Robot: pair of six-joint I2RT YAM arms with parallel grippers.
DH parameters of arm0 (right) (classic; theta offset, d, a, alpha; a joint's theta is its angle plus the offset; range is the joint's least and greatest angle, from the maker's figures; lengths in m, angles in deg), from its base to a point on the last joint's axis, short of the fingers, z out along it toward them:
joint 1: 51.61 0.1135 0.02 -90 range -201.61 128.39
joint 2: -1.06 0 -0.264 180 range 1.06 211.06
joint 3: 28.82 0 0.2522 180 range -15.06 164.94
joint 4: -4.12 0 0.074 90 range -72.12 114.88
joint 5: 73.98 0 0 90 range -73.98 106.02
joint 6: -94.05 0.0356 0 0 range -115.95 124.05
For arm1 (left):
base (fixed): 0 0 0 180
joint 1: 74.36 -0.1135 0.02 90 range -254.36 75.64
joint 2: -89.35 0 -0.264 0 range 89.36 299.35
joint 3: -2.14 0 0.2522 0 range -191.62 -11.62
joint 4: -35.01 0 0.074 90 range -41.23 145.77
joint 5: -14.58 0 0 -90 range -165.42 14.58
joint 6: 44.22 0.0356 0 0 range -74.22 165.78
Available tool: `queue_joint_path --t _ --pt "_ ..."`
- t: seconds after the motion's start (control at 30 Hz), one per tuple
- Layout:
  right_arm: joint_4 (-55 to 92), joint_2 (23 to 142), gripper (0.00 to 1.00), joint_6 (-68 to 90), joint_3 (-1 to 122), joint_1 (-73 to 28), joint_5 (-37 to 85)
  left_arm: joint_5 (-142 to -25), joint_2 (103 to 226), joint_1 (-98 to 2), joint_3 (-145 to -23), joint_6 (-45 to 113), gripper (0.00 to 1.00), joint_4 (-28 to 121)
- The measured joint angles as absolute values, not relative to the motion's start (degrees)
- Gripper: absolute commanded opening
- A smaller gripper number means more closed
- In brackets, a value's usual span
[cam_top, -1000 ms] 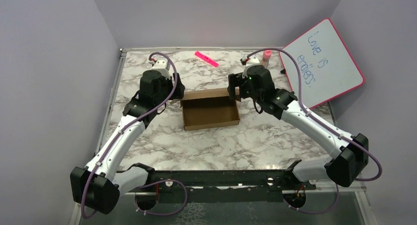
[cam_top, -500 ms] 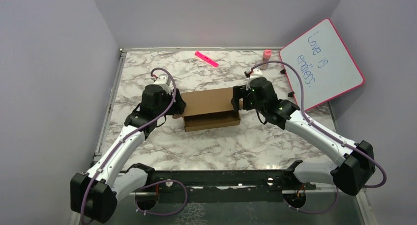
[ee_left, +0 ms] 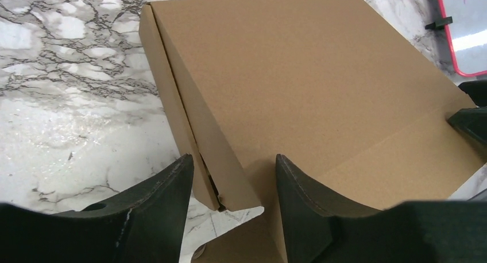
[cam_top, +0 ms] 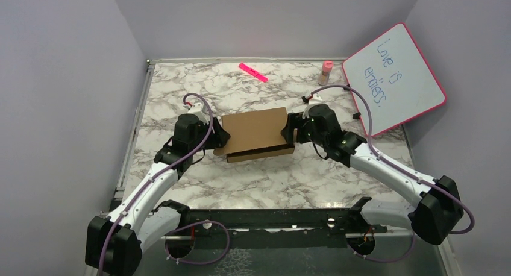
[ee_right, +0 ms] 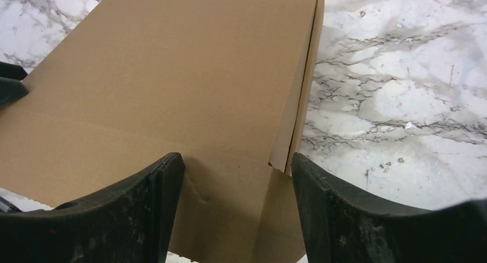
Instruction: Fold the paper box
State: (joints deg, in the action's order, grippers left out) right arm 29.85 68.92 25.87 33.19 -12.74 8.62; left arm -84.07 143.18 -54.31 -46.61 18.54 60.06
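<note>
Brown box sits in the mid of the table, btwn the two arms. Its lid is partly down & still slopes up toward the front, & a thin dark gap shows along the near front edge, so it's not shut all the way.

Left gripper is at the box's left end. Right gripper is at its right end.

Left wrist cam: jaws partly open, w/ the lid's corner & side flap in the space btwn the fingers.

Right wrist cam: same on the other side. Jaws are open w/ the lid corner btwn them, & there's a small dent in the card by one finger. Can't tell if any finger is pushing on the card.

At the back right a pink-edged whiteboard stands tilted. A small pink bottle is near it, & a pink strip lies on the table.
</note>
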Motion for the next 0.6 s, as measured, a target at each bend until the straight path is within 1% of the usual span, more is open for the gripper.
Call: queue_joint_path --t 0.17,0.37,0.6 --pt "27.53 69.66 0.66 27.29 31.44 -12.74 10.13 -85.34 144.05 -54.31 -45.19 16.81 0.49 56.76" --pt "25.76 71.3 0.64 28.95 28.69 -12.85 11.35 -86.58 145.56 -54.31 -42.34 14.95 0.45 54.38" --pt "24.3 72.55 0.64 30.42 26.42 -13.07 12.36 -87.85 146.02 -54.31 -39.96 12.46 0.45 50.79"
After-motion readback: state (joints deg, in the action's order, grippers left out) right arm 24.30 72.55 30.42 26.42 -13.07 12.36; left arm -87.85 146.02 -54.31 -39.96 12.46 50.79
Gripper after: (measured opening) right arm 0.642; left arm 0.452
